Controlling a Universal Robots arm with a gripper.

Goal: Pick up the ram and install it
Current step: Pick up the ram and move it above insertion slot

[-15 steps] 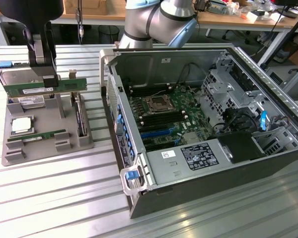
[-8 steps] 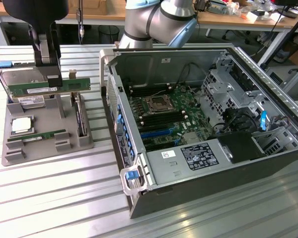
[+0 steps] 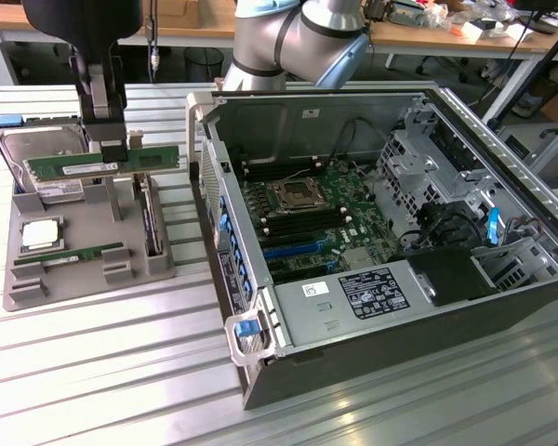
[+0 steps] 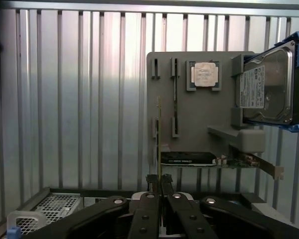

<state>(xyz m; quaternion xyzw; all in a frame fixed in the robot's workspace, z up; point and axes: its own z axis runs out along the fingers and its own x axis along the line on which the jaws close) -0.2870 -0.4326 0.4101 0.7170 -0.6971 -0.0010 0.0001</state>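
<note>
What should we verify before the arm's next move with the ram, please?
1. Grip: the gripper is shut on the ram's edge: ok.
2. Lift: the ram hangs above the gray tray, apparently clear of it: ok.
3. Attitude: the ram looks roughly level: ok.
4. Access: the case is open, the motherboard exposed: ok.
5. Slots beside the processor socket free, latches open: cannot tell.
</note>
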